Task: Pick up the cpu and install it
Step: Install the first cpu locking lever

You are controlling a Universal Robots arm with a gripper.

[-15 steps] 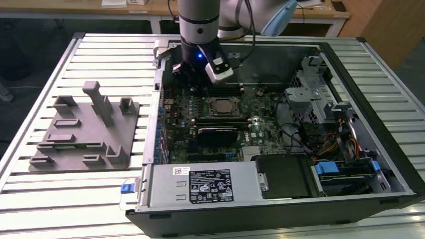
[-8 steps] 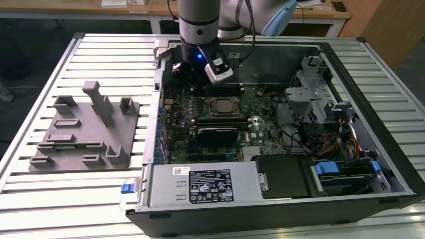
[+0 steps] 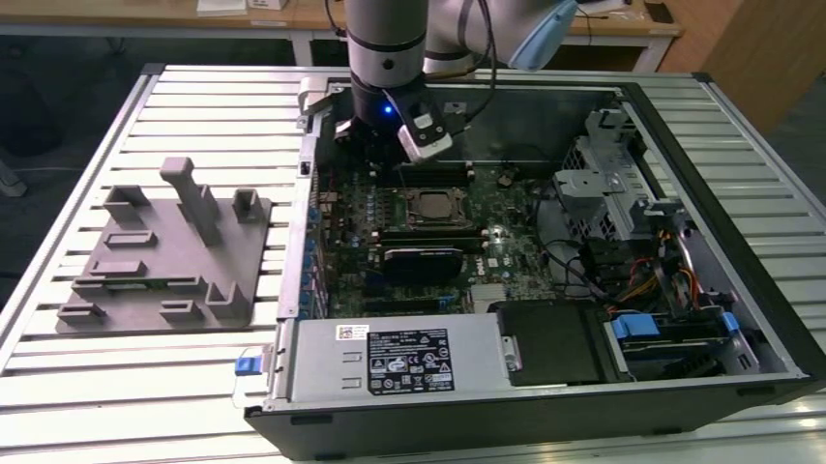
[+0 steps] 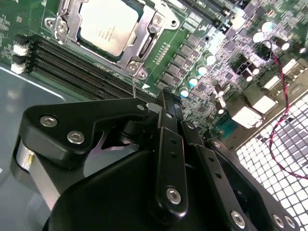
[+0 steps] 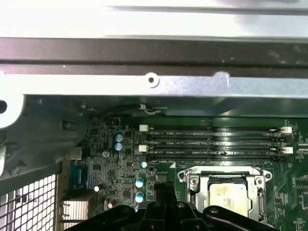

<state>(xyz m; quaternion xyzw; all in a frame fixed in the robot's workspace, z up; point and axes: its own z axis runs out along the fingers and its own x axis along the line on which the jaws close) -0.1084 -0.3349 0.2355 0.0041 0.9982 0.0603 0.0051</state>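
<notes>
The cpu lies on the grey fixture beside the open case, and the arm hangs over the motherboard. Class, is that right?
Not quite. The cpu is not on the fixture: it sits in the socket on the motherboard, as the second wrist view shows. The rest holds: in the exterior view the arm hangs over the motherboard.

I see a ribbed silver aluminium worktable (image 3: 130, 387), a pale wooden desk (image 3: 246, 19) beyond it, and dark grey floor (image 3: 65, 87) between them.
</notes>
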